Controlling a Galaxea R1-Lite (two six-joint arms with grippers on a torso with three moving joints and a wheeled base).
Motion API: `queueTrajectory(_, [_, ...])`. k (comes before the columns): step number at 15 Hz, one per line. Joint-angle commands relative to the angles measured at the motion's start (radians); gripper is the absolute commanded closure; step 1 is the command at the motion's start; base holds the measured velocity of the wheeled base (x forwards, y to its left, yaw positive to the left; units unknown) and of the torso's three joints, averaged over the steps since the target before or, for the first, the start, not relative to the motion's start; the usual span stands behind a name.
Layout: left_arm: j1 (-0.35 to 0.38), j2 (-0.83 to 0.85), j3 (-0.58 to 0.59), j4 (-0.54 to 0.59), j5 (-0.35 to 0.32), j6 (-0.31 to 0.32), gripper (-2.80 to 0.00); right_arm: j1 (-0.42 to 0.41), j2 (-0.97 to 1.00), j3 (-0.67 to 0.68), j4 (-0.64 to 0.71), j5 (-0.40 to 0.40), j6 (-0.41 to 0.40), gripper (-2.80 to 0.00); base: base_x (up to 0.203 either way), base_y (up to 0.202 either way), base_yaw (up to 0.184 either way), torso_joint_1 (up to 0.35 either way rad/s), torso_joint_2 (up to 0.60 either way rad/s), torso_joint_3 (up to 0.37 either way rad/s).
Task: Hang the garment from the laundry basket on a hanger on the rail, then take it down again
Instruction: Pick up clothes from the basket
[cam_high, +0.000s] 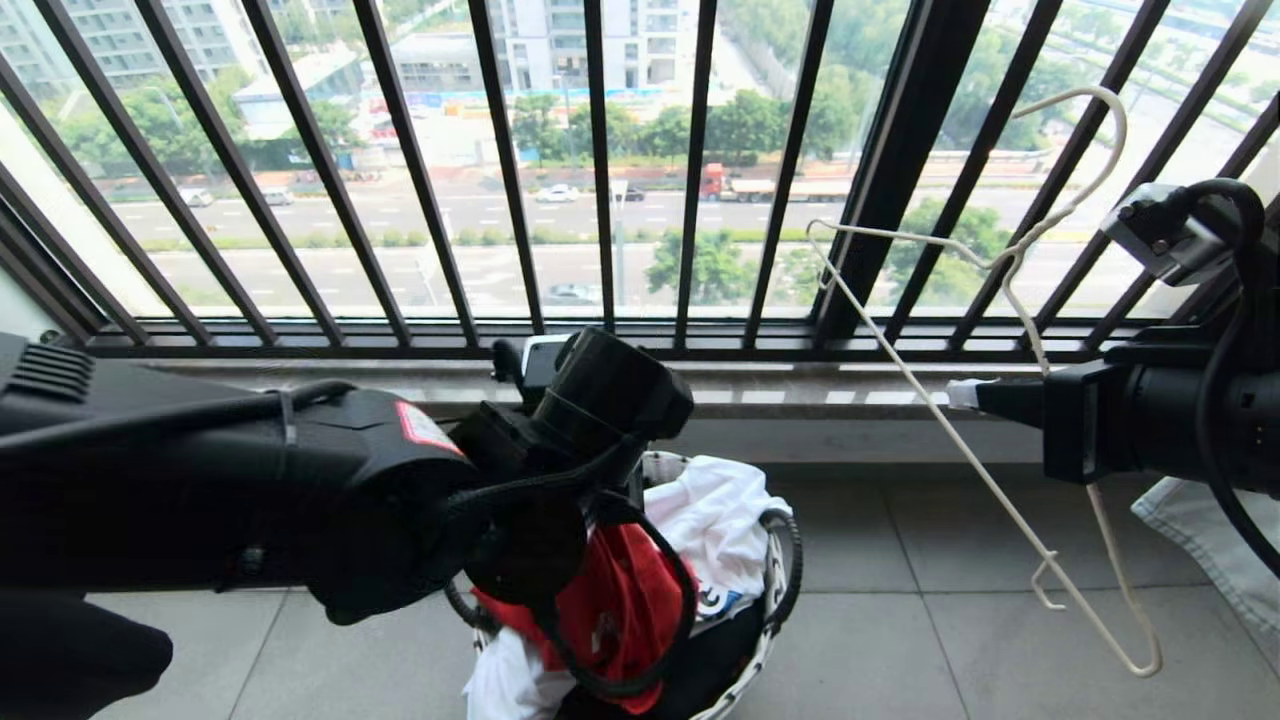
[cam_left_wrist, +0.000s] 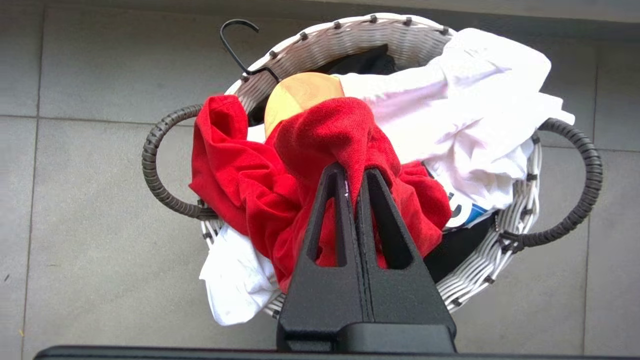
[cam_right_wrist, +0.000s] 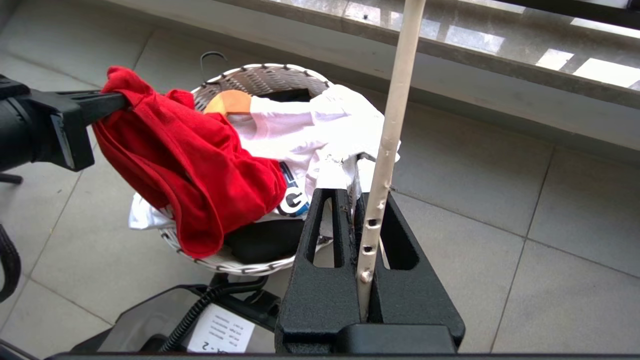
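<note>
The red garment (cam_left_wrist: 240, 175) is bunched at the top of the laundry basket (cam_left_wrist: 380, 37), a pinch of it raised above the rim. My left gripper (cam_left_wrist: 352, 172) is shut on that pinch, seen from the side in the right wrist view (cam_right_wrist: 112, 100). In the head view my left arm covers most of the garment (cam_high: 625, 600) and part of the basket (cam_high: 785, 580). My right gripper (cam_right_wrist: 362, 192) is shut on the off-white wire hanger (cam_right_wrist: 392, 125) and holds it up at the right (cam_high: 1010, 265), hook uppermost, before the window. The rail is out of view.
A white shirt (cam_left_wrist: 475, 100), black cloth and a wooden hanger (cam_left_wrist: 300, 92) with a black hook also lie in the basket. Black railing bars (cam_high: 600, 170) and a stone ledge (cam_high: 800, 385) stand just behind it. A pale cloth (cam_high: 1200, 540) lies on the tiles at right.
</note>
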Motion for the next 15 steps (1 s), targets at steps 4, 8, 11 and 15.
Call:
queueTrajectory(4, [0.036,0.254,0.048,-0.035,-0.002,0.029,0.00,0.000,0.017,0.000,0.001,-0.001,0.001,0.00,0.000,0.000,0.000,0.000,0.00,0.000])
queueTrajectory(8, [0.051,0.312,-0.022,-0.029,-0.133,0.132,0.00,-0.002,0.018,0.000,0.001,-0.001,0.001,0.00,0.000,0.000,0.000,0.000,0.00,0.000])
queueTrajectory(11, [0.060,0.306,-0.018,-0.025,-0.132,0.178,0.00,-0.004,0.025,0.000,0.001,-0.001,0.001,0.00,0.000,0.000,0.000,0.000,0.00,0.000])
queueTrajectory(15, [0.098,0.281,-0.004,-0.013,-0.125,0.196,-2.80,-0.005,0.027,0.002,0.001,-0.001,0.001,0.00,0.000,0.000,0.000,0.000,0.00,0.000])
